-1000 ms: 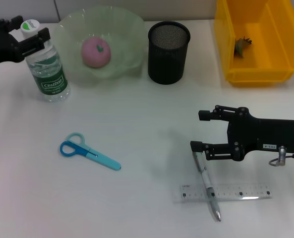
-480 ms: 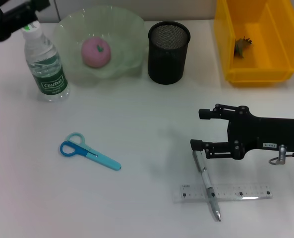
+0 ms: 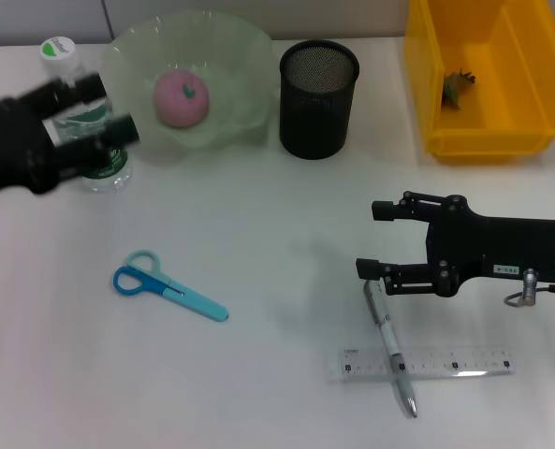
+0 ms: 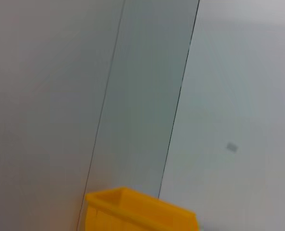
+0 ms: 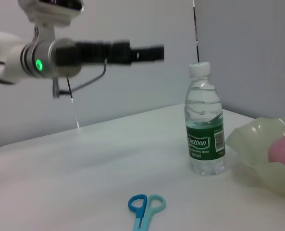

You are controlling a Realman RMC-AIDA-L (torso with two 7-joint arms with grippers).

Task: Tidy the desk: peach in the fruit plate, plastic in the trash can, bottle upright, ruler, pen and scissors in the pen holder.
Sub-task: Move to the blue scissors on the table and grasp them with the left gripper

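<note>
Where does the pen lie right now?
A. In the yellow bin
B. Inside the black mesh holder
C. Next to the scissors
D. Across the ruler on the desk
D: the pen lies slantwise over the clear ruler on the desk, just below the right claw; the holder is empty.

Even, bright overhead light washes the white table (image 3: 277, 234); shadows are faint and soft. The left claw (image 3: 104, 112) at 10 o'clock is motion-blurred. Glare glints on the ruler (image 3: 427, 363).
</note>
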